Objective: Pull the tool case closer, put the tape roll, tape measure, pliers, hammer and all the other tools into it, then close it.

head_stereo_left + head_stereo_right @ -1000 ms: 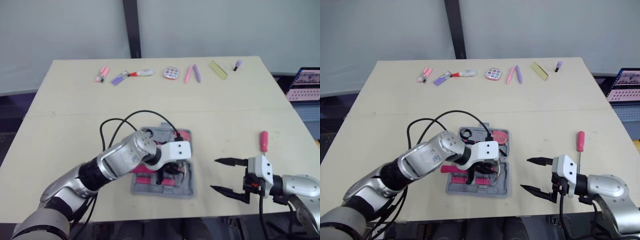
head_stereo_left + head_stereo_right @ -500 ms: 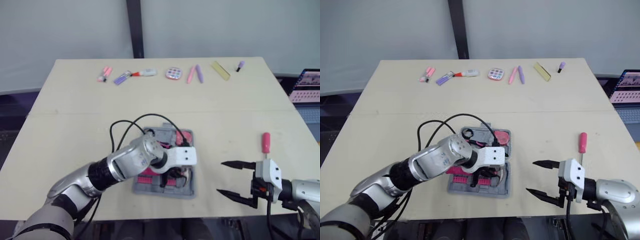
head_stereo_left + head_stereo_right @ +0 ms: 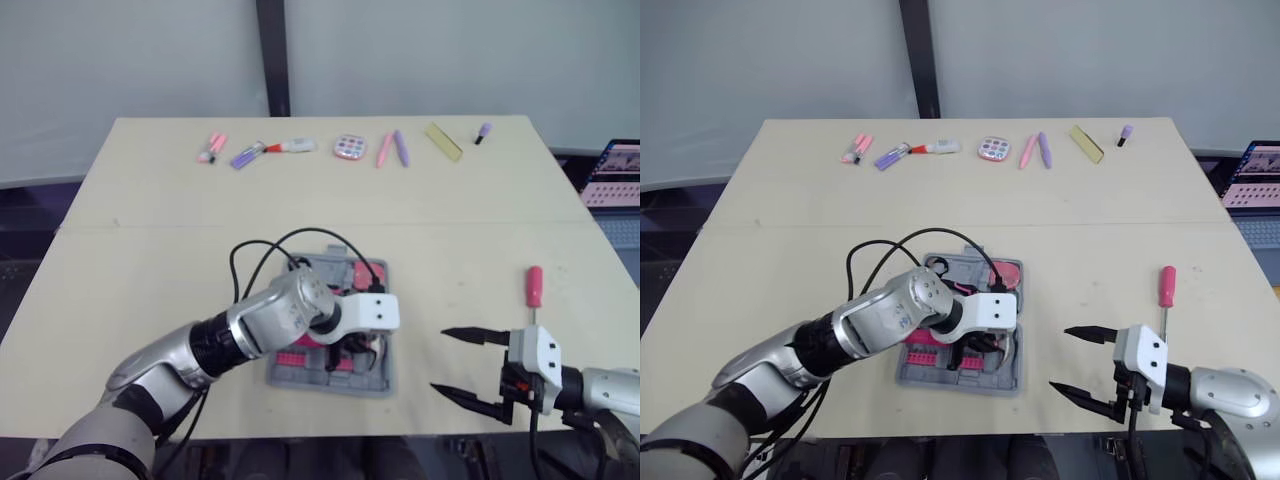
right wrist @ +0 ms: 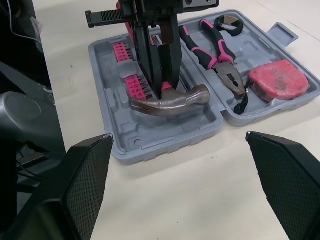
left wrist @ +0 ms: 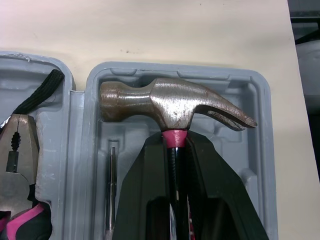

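The left gripper (image 5: 175,142) is clamped on the hammer (image 5: 170,105) just under its head, inside the 6 o'clock half of the tool case (image 4: 165,137), beside the pink bits (image 4: 135,82). I would lower the hammer flat into its moulded bed before releasing it. The 12 o'clock half holds the pliers (image 4: 220,55) and the tape measure (image 4: 277,80). The right gripper (image 3: 440,360), fingers apart, hovers at 4 o'clock from the case. A screwdriver (image 3: 535,285) lies at 3 o'clock.

No legible text or labels, laptop screen (image 3: 615,170) seemingly unreadable
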You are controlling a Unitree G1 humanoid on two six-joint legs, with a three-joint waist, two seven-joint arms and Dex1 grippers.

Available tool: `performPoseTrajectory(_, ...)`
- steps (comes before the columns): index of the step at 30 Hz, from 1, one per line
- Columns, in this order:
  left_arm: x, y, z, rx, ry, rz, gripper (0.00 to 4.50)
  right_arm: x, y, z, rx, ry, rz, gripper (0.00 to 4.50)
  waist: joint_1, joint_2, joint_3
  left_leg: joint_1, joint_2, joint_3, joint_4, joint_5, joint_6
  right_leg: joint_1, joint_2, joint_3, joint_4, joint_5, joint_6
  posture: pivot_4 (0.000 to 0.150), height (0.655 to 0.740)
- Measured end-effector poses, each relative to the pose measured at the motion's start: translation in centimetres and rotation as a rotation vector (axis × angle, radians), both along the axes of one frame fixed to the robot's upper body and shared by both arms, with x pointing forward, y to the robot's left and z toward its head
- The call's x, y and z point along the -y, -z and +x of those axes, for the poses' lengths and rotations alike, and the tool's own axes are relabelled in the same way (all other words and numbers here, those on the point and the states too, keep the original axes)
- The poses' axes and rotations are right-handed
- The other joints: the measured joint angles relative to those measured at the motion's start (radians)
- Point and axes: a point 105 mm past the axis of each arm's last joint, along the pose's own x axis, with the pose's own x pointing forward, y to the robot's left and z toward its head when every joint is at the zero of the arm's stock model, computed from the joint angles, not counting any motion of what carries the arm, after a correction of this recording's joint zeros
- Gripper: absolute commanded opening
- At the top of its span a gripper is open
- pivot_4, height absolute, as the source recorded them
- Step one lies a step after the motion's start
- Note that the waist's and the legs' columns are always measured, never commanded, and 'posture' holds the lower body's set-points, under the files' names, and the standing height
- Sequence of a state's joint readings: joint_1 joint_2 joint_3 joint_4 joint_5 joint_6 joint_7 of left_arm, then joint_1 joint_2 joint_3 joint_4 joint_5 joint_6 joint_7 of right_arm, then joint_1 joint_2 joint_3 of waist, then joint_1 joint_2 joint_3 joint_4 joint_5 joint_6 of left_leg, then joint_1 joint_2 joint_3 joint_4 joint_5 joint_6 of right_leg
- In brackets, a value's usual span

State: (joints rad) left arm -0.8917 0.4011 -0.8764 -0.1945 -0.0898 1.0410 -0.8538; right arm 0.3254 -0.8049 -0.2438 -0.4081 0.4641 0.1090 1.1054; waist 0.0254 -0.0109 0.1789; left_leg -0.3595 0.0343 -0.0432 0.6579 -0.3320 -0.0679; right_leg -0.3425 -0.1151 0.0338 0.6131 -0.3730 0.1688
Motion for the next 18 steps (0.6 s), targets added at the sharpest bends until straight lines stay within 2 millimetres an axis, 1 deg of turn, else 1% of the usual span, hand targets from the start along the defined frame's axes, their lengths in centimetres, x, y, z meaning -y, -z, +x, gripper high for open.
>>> performPoseTrajectory(8, 0.5, 0.6, 0.3, 0.005, 0.016, 0.005, 0.03, -0.2, -0.1, -0.2, 0.005, 0.003, -0.001, 4.5, 0.0, 0.0, 0.0, 0.0, 0.0, 0.0, 0.0, 0.0, 0.0, 0.0, 0.0, 0.0, 0.0, 0.0, 0.0, 0.15, 0.74)
performPoseTrajectory(15, 0.9, 1.2, 0.3, 0.01, 0.027, 0.019, 0.03, 0.2, 0.0, -0.3, -0.001, 0.024, -0.005, 4.5, 0.0, 0.0, 0.0, 0.0, 0.0, 0.0, 0.0, 0.0, 0.0, 0.0, 0.0, 0.0, 0.0, 0.0, 0.0, 0.15, 0.74)
performPoseTrajectory(18, 1.3, 1.1, 0.2, 0.014, 0.04, 0.011, 0.03, 0.4, -0.1, -0.3, 0.003, 0.032, -0.008, 4.5, 0.0, 0.0, 0.0, 0.0, 0.0, 0.0, 0.001, 0.0, 0.0, 0.0, 0.0, 0.0, 0.0, 0.0, 0.0, 0.15, 0.74)
